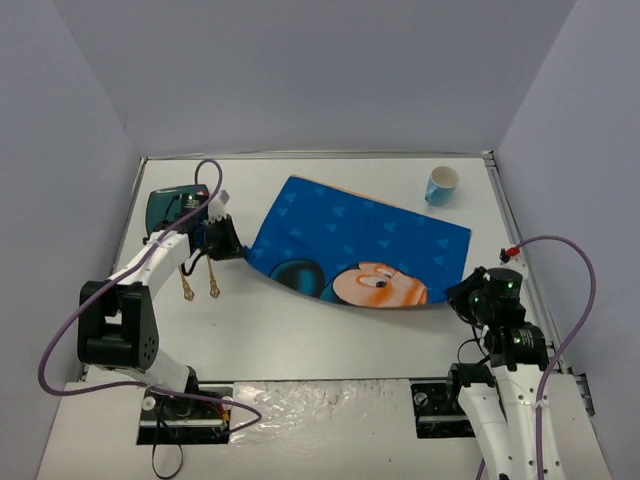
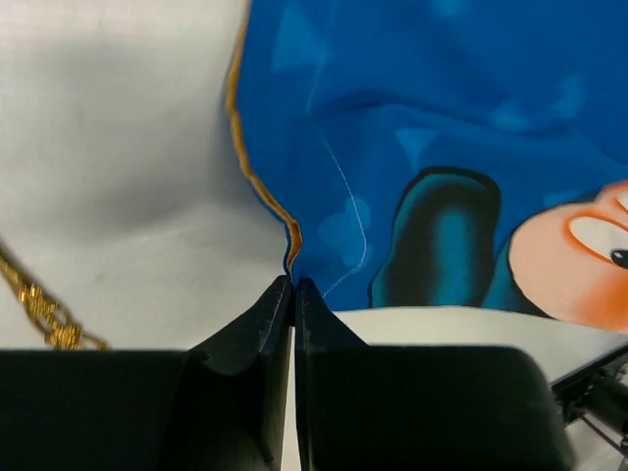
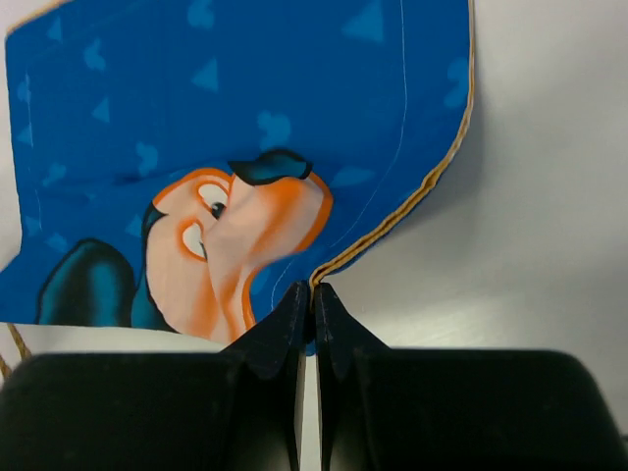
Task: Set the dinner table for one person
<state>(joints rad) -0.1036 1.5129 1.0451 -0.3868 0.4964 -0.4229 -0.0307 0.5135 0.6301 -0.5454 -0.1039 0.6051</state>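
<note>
Surface (image 1: pixel 320 340): white and flat; it fills the space between the grey walls and carries everything else.
Mat (image 1: pixel 370 245): blue cloth with a Mickey face and an orange hem. It lies slanted in the middle of the surface, and its near edge bows between the two grips.
Left jaws: pressed together on the near left corner of the mat, with only a thin slit between them.
Right jaws: pressed together in the same way, on the near right corner of the mat.
Cup (image 1: pixel 441 185): blue and white, near the far right corner of the surface, apart from the mat.
Dish (image 1: pixel 172 208): dark teal, at the far left, partly hidden by the left arm.
Gold cutlery (image 1: pixel 187 291): two pieces side by side, left of the mat.
</note>
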